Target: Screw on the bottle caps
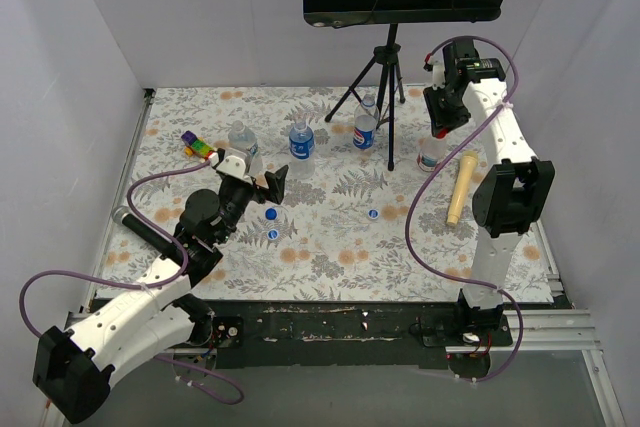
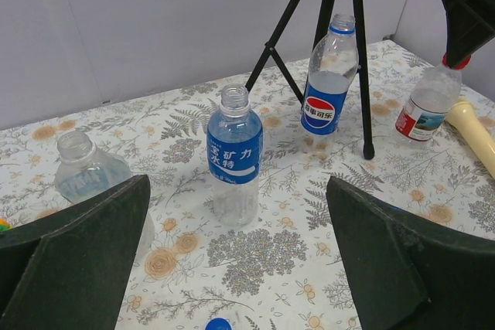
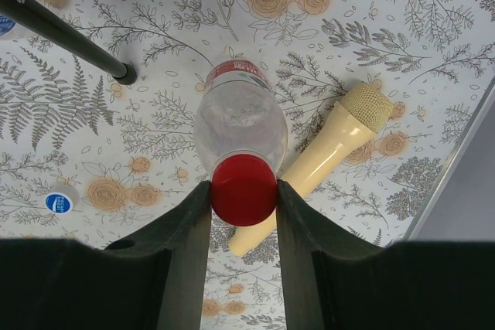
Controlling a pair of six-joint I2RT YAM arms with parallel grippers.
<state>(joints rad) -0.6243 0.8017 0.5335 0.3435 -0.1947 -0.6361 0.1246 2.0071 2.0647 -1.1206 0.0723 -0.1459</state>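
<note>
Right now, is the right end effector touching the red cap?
Touching. Right wrist view: the right end effector clamps the red cap, both fingers flush against its sides, no gap.

The floral worktop (image 1: pixel 340 267) carries upright bottles (image 1: pixel 301 152) across its far half. Loose blue caps (image 1: pixel 271 214) lie nearer, a tan stick (image 1: pixel 460 187) right, a toy block (image 1: pixel 198 145) left.

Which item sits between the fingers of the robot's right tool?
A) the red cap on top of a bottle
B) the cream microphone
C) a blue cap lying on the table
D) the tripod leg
A: in the right wrist view, the right tool is closed on the red cap, which sits on the neck of the clear bottle.
</note>
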